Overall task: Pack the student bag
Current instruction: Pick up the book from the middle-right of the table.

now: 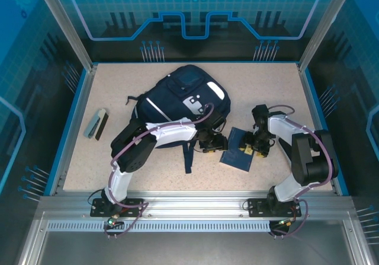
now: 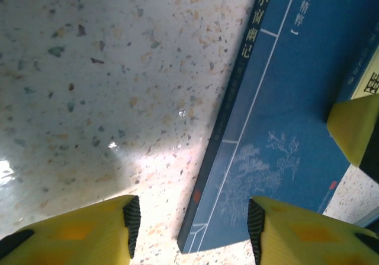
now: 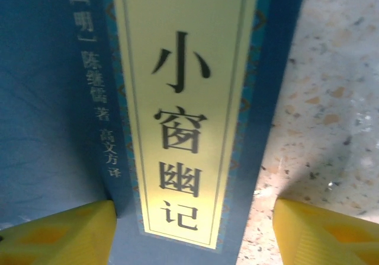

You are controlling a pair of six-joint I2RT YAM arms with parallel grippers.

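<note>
Overhead, the student bag (image 1: 177,99) lies on the tabletop (image 1: 112,93) just beyond and left of the dark blue booklet (image 1: 235,156); the left hand (image 1: 212,143) sits between them, nearer the bag, the right hand (image 1: 259,146) at the booklet's right side. At the left wrist, released fingers (image 2: 89,235) straddle the booklet's spine (image 2: 220,134), its long axis running away. At the right wrist, fingers (image 3: 59,235) gape over its label (image 3: 186,111), grasping nothing.
</note>
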